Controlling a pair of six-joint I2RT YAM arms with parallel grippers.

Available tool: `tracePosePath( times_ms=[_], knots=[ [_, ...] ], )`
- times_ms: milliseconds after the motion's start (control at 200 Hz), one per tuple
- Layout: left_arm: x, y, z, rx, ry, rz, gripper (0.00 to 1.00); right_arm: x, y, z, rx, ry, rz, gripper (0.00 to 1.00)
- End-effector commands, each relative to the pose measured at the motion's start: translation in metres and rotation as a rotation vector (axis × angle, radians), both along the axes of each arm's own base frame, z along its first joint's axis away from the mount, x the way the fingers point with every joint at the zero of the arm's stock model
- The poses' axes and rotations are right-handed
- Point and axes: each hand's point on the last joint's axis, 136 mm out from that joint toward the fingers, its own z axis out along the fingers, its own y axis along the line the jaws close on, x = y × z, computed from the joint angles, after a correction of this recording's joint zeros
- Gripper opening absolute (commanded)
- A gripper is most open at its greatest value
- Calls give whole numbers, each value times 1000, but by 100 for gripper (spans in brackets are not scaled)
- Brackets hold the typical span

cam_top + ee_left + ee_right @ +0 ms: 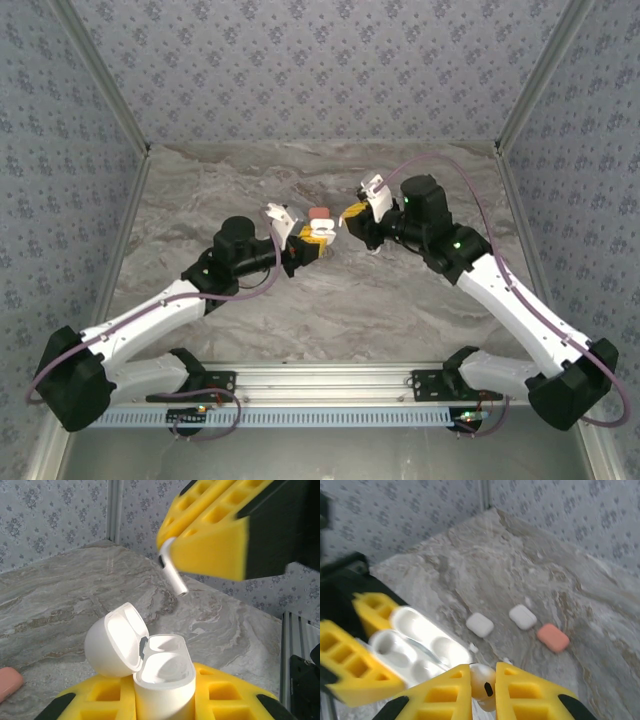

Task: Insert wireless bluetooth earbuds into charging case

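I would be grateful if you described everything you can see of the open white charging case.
The charging case is glossy white plastic, rounded like a pebble. Its lid is swung back on a dark hinge, and the hollow inside looks empty. The yellow pads of the left gripper clamp its body on both sides. A white earbud, pinched in the right gripper, hangs stem-first just off its open mouth, not touching it.

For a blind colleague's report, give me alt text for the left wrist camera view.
The right gripper holds a white earbud, stem down, above an open white charging case clamped in the left gripper, over a marble table.
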Motion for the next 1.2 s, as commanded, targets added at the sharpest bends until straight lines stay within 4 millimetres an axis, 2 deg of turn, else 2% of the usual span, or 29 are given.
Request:
tracePosePath(
  times_ms=[0,135,445,710,959,1034,1099,1194],
  knots=[
    [-6,-7,21,-56,-41,-41,0,-8,6,23,44,-101,33,15],
    [-7,-7,21,-63,-43,-49,0,-14,17,28,55,-124,68,15],
    [-11,-9,24,-72,-48,-64,0,-17,41,19,48,-107,127,16],
    [-11,-8,25,-74,-51,-63,0,-19,47,5,22,-69,151,15],
    [-11,-7,24,-74,-53,-55,0,-33,50,-5,11,-18,222,16],
    [-11,-6,25,-75,-56,-51,0,-37,51,-6,14,-4,245,18],
    [-11,-6,24,-74,-56,-50,0,-37,50,-5,19,5,249,25],
    [-11,-6,24,-74,-58,-49,0,-34,47,8,46,-3,235,34]
  ],
)
